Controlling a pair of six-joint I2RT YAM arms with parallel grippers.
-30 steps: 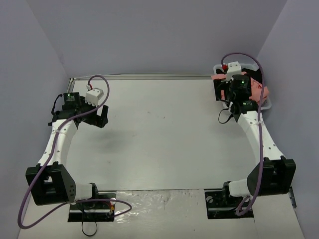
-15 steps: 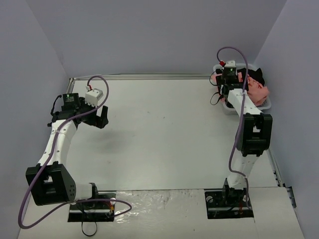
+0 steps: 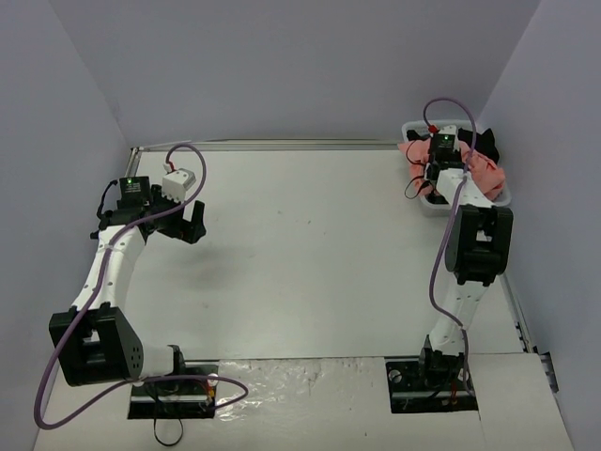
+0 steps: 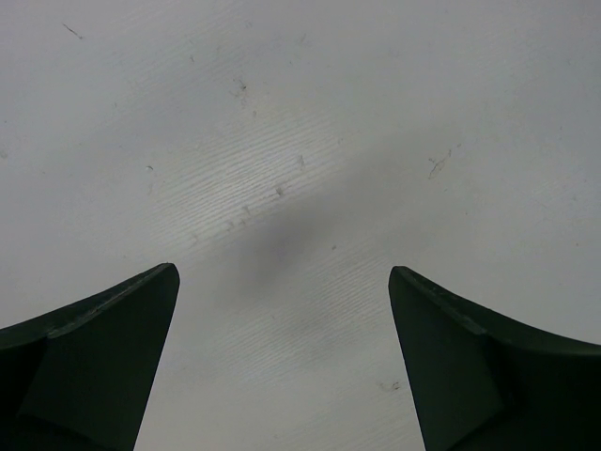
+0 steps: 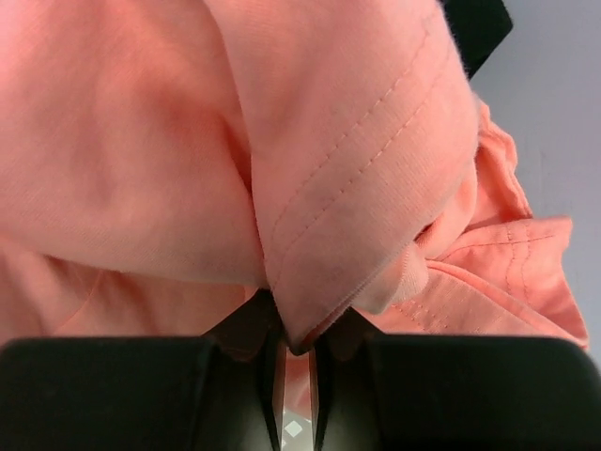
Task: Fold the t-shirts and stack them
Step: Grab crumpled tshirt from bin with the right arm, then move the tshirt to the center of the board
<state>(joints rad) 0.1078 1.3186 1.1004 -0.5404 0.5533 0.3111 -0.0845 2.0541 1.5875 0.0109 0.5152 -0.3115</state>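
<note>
Right arm is reaching deeper over the white basket [image 3: 503, 197] than a second ago: its elbow is now standing upright where it was swung out to the side, and its wrist is sitting slightly further right than half a second ago. Left arm is holding the same pose throughout.

Right claw [image 5: 296, 343]: the jaws are standing almost together, clamping a hemmed fold of the salmon-pink t-shirts [image 5: 357, 141]. Only a thin sliver of gap is showing between the fingers [image 5: 246, 376]. The pinched fold is rising straight ahead of the claw tips, and more pink cloth is bunching to both sides of the claw and beyond it. A black item [image 5: 474, 28] is peeking out past the cloth, far ahead and to the right of the claw.

In the top view the pink heap [image 3: 486, 172] is lying in the basket just right of the right wrist.

Left claw [image 4: 282, 272]: the jaws are spread wide, gripping nothing, and are hovering over bare white worktop [image 4: 329, 113], well apart from the basket and the t-shirts.
</note>
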